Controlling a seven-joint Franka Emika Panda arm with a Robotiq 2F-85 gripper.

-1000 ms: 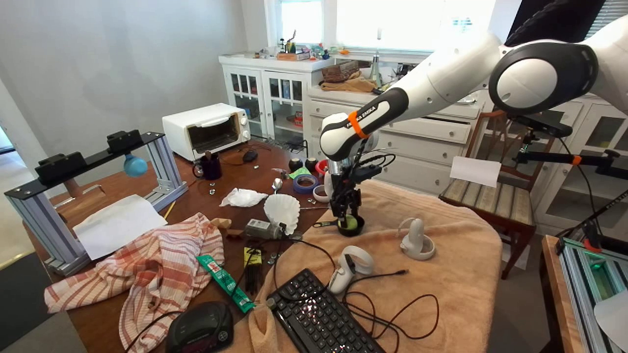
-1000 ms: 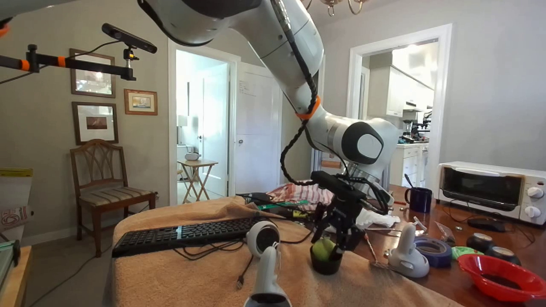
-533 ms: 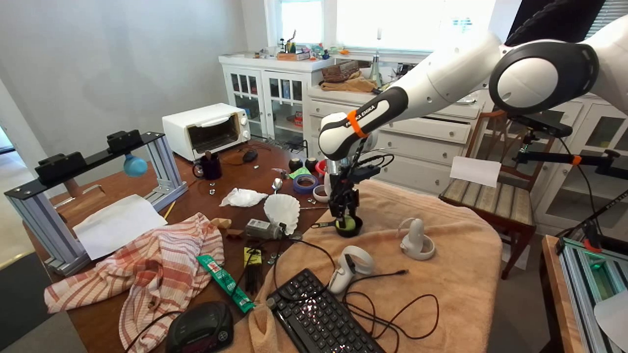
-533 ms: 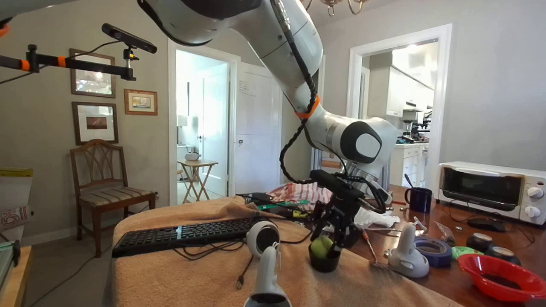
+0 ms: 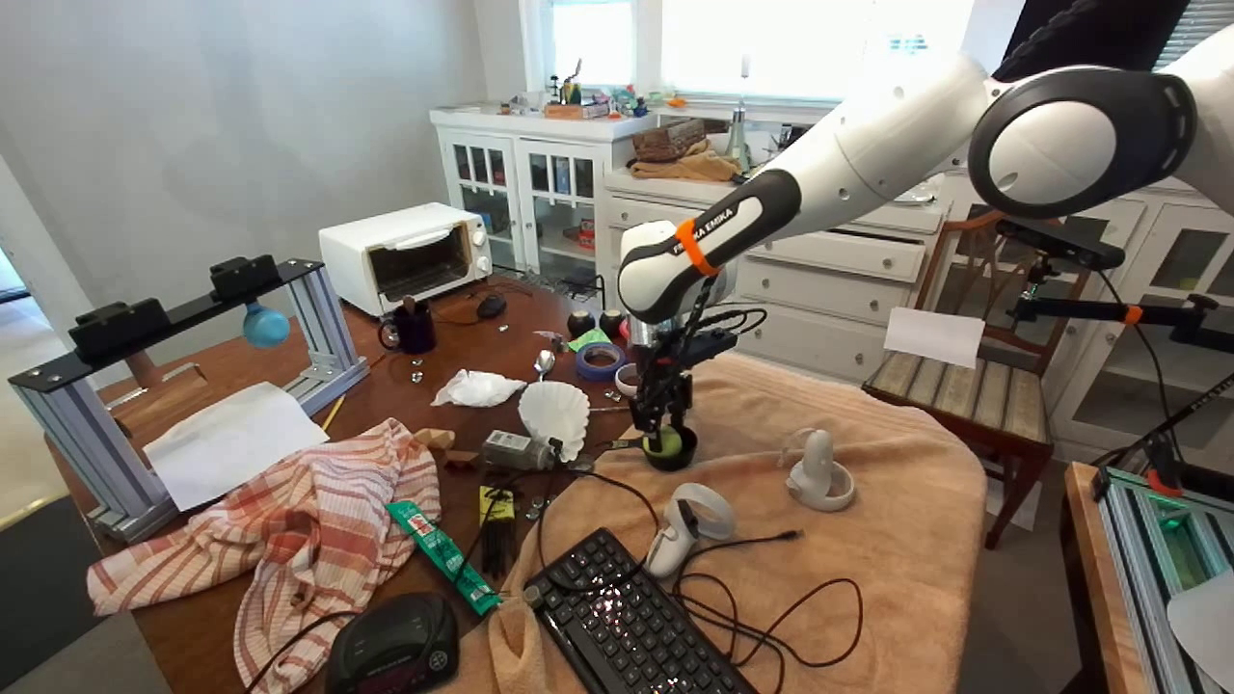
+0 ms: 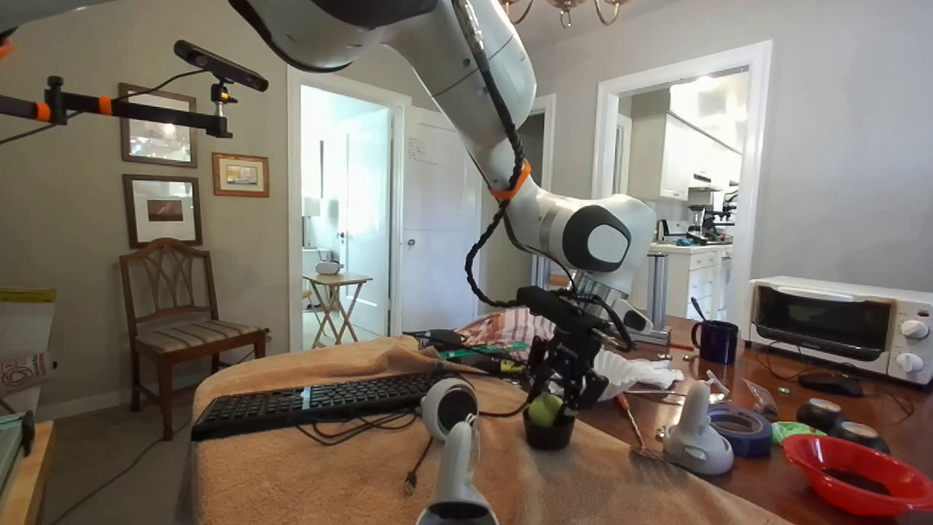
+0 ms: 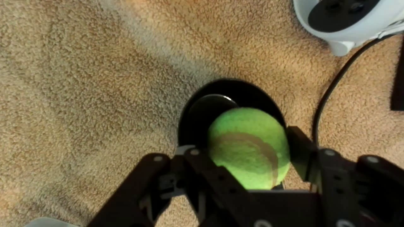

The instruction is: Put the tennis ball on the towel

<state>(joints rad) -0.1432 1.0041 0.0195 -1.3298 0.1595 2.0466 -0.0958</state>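
The fuzzy yellow-green tennis ball sits in a small black pot, its top above the rim; in the exterior views both the ball and the pot show. The pot stands on the tan towel. My gripper points down with a finger on either side of the ball. The right finger presses against it; the left finger's contact is lost in the dark. In an exterior view my gripper is partly inside the pot. A striped towel lies crumpled further off.
White controllers lie near the pot, one beside a black keyboard with loose cables. A white paper filter, blue tape roll and red bowl are on the table. A light blue ball hangs on a metal frame.
My gripper has moved a little left in both exterior views, away from the camera in one. The ball and pot have slid along with it. The ball sits as before in the pot.
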